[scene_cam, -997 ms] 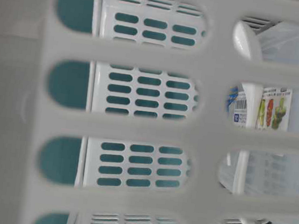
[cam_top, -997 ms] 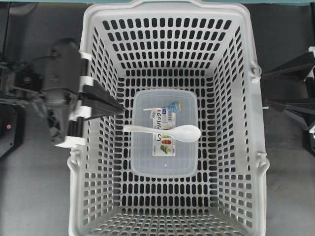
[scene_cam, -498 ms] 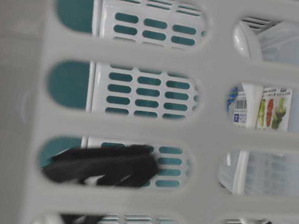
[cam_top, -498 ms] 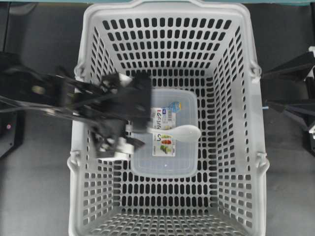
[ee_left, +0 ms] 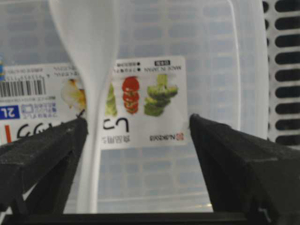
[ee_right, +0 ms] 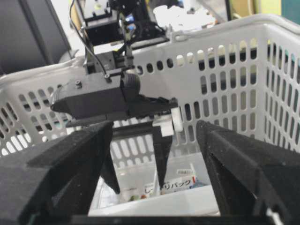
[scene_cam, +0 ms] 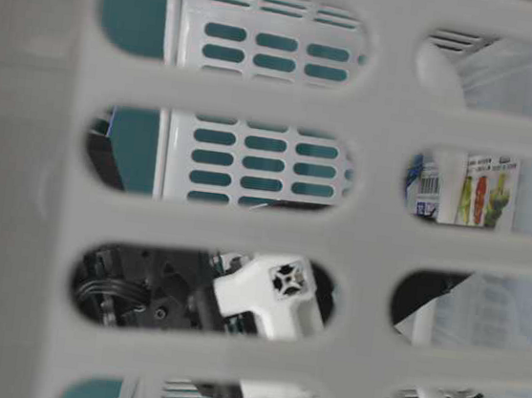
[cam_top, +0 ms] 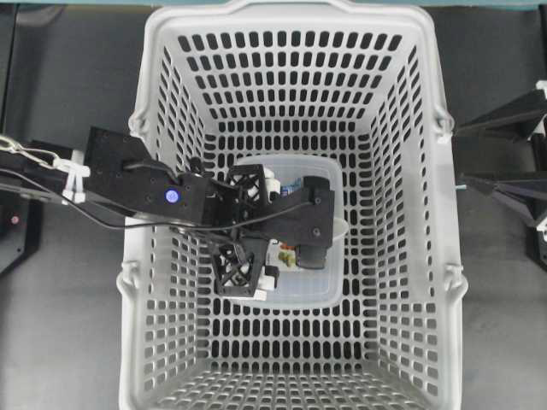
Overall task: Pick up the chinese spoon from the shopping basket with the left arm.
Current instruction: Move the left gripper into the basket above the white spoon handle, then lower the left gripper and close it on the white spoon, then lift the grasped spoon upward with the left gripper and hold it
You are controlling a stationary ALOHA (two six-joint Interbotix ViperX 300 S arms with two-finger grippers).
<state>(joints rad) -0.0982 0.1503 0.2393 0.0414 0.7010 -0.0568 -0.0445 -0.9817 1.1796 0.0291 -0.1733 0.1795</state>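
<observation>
The white chinese spoon lies on a clear labelled container on the floor of the light-grey shopping basket. My left gripper hangs over the container, jaws open. In the left wrist view the spoon's handle runs down just inside the left finger, while the right finger stands well clear, and the left gripper holds nothing. From above, the arm hides most of the spoon; only the bowl's edge shows. My right gripper is open and empty outside the basket's right wall.
The basket's slotted walls rise around the container. The hinged handles sit at the rim on both sides. The left arm crosses the left wall, and its white gripper part shows through the slots.
The left arm has swung from outside the left wall into the basket and come down over the container, its open jaws now beside the spoon's handle. The spoon and the right arm have not moved.
</observation>
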